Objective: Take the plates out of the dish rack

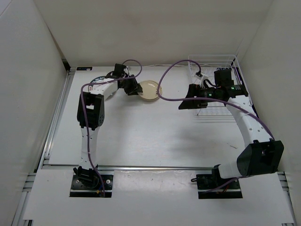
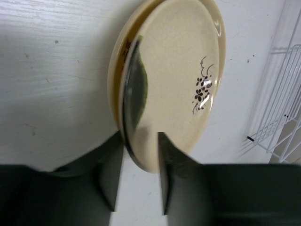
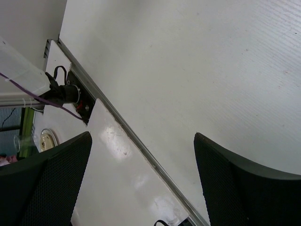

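Two plates (image 1: 149, 90) lie stacked flat and face up on the table (image 1: 141, 136), far of centre and well to the left of the rack (image 1: 221, 63). Being round, they have no long axis. The top plate (image 2: 178, 70) carries a dark flower sprig (image 2: 202, 89) on the side toward the rack.

My left gripper (image 2: 140, 141) reaches the stack from its left. Its jaws stand a little apart, with the near rim of the top plate in the gap. One finger (image 2: 113, 169) lies along the rim's edge and the other overlaps the plate's face, and I cannot tell whether either one presses.

My right gripper (image 3: 141, 139) hangs at the rack's near left corner with its jaws wide apart. Nothing sits between them, only bare table beyond.
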